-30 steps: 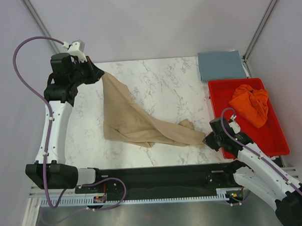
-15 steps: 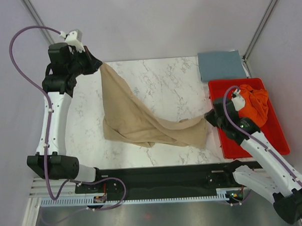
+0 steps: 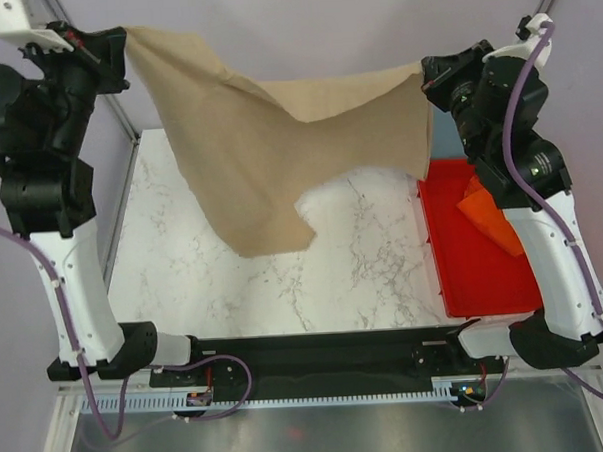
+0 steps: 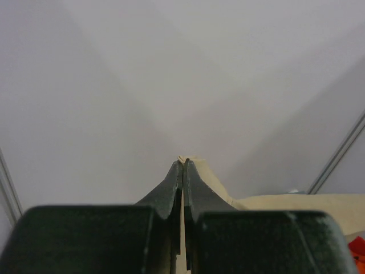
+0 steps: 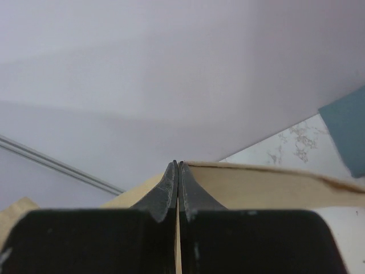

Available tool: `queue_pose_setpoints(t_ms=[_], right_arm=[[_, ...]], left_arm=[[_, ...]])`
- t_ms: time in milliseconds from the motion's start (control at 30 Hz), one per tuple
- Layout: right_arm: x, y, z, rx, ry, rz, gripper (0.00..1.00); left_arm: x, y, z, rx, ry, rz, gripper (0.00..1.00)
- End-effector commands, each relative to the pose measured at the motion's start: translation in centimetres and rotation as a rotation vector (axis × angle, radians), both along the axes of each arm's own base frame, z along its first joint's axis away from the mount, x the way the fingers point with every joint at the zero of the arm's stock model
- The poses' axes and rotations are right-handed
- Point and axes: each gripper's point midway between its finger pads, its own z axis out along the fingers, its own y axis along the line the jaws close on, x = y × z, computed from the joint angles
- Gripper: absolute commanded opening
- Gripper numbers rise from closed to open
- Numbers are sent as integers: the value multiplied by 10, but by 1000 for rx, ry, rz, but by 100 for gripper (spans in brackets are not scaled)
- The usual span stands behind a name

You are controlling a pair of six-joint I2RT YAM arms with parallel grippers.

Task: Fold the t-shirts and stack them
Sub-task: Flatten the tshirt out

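The left gripper [image 3: 123,41] pinches one upper corner of the tan t-shirt [image 3: 268,137] and the right gripper [image 3: 427,75] pinches the other. The shirt hangs spread between them above the marble table [image 3: 213,270]. Below right, the orange t-shirt [image 3: 489,216] lies in the red tray [image 3: 474,279]. Beyond it lies the blue-grey t-shirt [image 5: 345,134].

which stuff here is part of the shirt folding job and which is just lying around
Job: tan shirt, held up by left gripper and right gripper; orange shirt; blue shirt.
Lying about: red tray; table.
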Motion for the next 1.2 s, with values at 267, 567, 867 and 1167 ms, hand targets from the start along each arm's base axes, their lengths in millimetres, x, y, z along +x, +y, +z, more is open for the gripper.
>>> queue_pose_setpoints(t_ms=[267,567,867,1167], right_arm=[[-137,-55,48,132,-203,39,0],[-169,-73,45,147,-195,22,0],[-40,2,-18,-21,-2,116,0],[114,50,-18,-165,-51,163,0]], left_arm=[[-166,18,64,-60,-291,84,2],[-177,-5,42,-18,-255,-39,2],[-47,1,-79,19,119,4,2],[106,43,-67,-40,167,103,2]])
